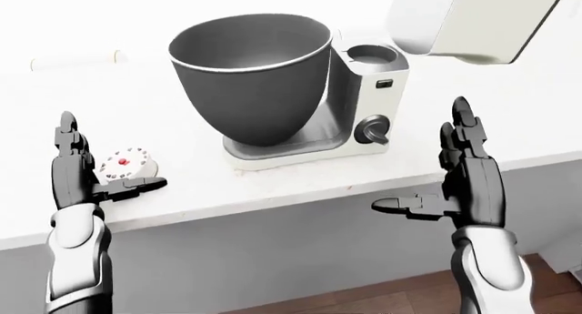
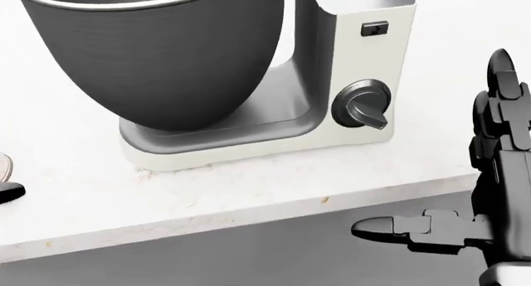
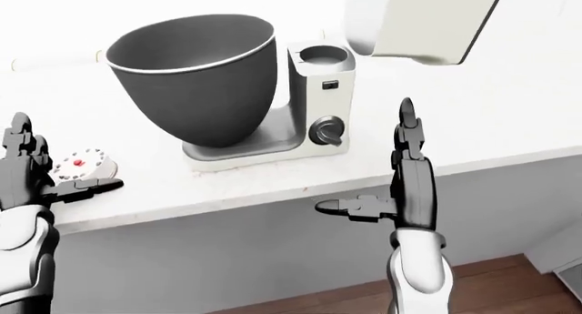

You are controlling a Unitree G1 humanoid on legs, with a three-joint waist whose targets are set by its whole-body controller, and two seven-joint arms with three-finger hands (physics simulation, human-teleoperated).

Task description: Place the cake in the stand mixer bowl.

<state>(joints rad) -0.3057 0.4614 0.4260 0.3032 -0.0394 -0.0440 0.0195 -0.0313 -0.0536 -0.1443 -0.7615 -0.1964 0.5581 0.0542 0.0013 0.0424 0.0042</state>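
The small white cake [image 1: 127, 164] with red dots sits on the white counter [image 1: 300, 181], left of the stand mixer [image 1: 374, 99]. The mixer's dark grey bowl [image 1: 250, 72] stands open and looks empty, and the mixer head [image 1: 464, 17] is tilted up at the top right. My left hand [image 1: 107, 160] is open, its fingers [image 1: 68, 147] upright left of the cake and its thumb [image 1: 136, 186] just below it, not closed round it. My right hand [image 1: 418, 157] is open at the counter's edge, right of the mixer, holding nothing. The head view shows only the cake's edge [image 2: 3, 166].
The mixer's speed knob [image 2: 363, 106] faces me, close to my right hand's fingers [image 2: 498, 112]. The counter's edge [image 2: 249, 221] runs across the lower part of the head view, with a grey cabinet face below. Wooden floor [image 1: 382, 297] shows at the bottom right.
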